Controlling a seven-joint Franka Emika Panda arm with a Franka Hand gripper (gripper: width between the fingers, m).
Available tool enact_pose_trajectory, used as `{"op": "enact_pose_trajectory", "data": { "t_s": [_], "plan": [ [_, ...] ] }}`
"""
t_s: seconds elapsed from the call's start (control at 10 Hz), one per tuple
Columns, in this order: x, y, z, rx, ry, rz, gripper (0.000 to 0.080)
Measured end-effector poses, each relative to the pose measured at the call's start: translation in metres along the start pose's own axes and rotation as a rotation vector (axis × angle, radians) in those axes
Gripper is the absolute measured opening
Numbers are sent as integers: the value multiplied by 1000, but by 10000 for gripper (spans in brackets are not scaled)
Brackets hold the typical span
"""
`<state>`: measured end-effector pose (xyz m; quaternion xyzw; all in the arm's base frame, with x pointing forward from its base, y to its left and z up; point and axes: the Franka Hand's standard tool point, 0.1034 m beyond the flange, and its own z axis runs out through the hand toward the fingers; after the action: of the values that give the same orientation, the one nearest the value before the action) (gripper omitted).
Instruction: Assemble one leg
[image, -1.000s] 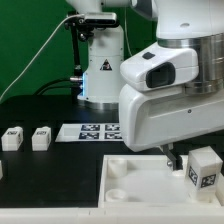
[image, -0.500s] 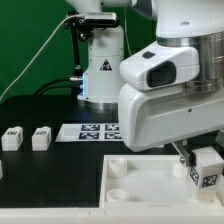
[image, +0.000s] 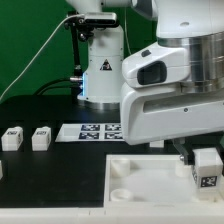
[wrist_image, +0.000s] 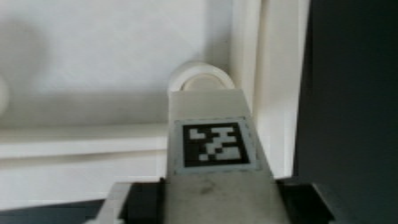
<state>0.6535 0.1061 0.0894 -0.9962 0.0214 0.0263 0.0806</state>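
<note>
Black tabletop (image: 60, 170) fills the exterior view's lower left, with a green backdrop (image: 25, 40) at the upper left. At the lower right, the gripper (wrist_image: 215, 196) clamps the leg (image: 206, 167) between narrowly parted fingers, at the white panel (image: 140, 178) edge.

The marker board (image: 92, 131) lies flat on the black table (image: 50, 180), its printed black tags facing up. Nearer the camera than the marker board, and toward the exterior view's right of it, the big white panel (image: 145, 180) also lies flat on the table. It is apart from the board, and two round sockets (image: 118, 171) show along its left end. Behind the marker board stands a green backdrop (image: 30, 35). In the wrist view, the panel's raised rim borders the dark table.
</note>
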Motion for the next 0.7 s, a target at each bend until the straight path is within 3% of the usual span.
{"op": "enact_pose_trajectory", "data": {
  "t_s": [0.3, 0.5, 0.7],
  "plan": [
    [-12, 0, 0, 5, 74, 444, 294],
    [-11, 1, 0, -1, 82, 643, 294],
    [-11, 3, 0, 11, 81, 856, 294]
  ]
}}
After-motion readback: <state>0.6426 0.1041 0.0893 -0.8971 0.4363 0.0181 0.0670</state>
